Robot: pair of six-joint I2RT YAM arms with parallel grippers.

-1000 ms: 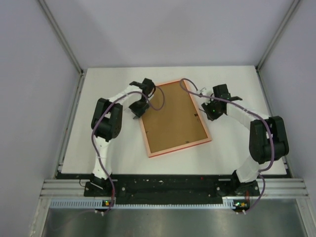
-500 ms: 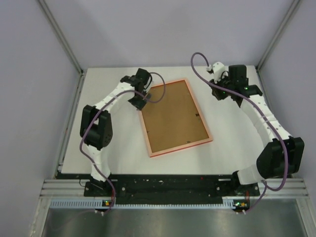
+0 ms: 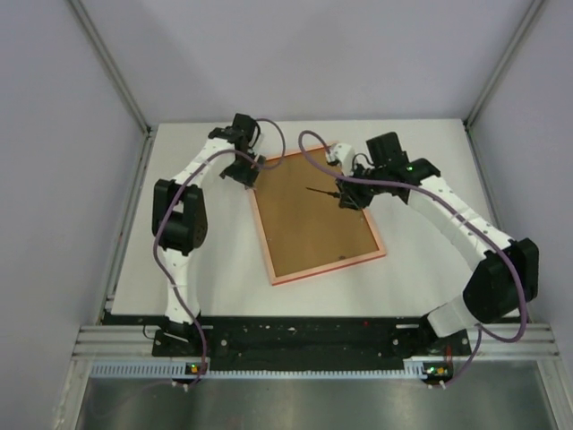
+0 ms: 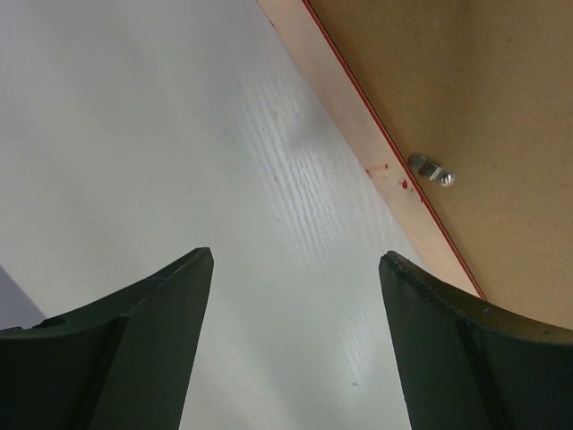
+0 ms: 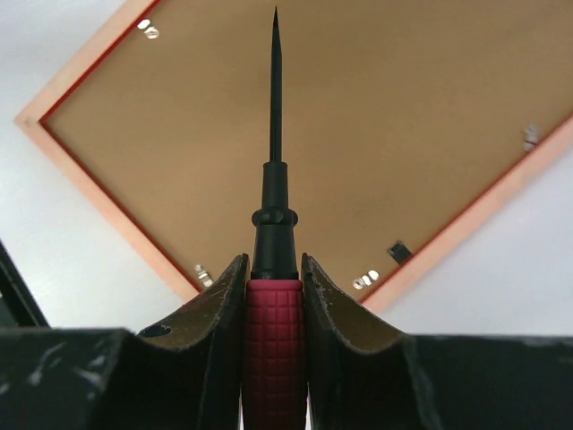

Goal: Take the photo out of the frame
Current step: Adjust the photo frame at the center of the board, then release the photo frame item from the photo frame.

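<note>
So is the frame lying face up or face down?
Face down: the frame shows its brown back and metal clips facing upward.

Two slender robot arms, the left arm (image 3: 179,219) and right arm (image 3: 457,224) alike: white links between bulky black joints. A purple cable (image 3: 162,255) loops loosely along each. The fingers (image 5: 354,345) are dark, curved, with pale scuffs.
</note>
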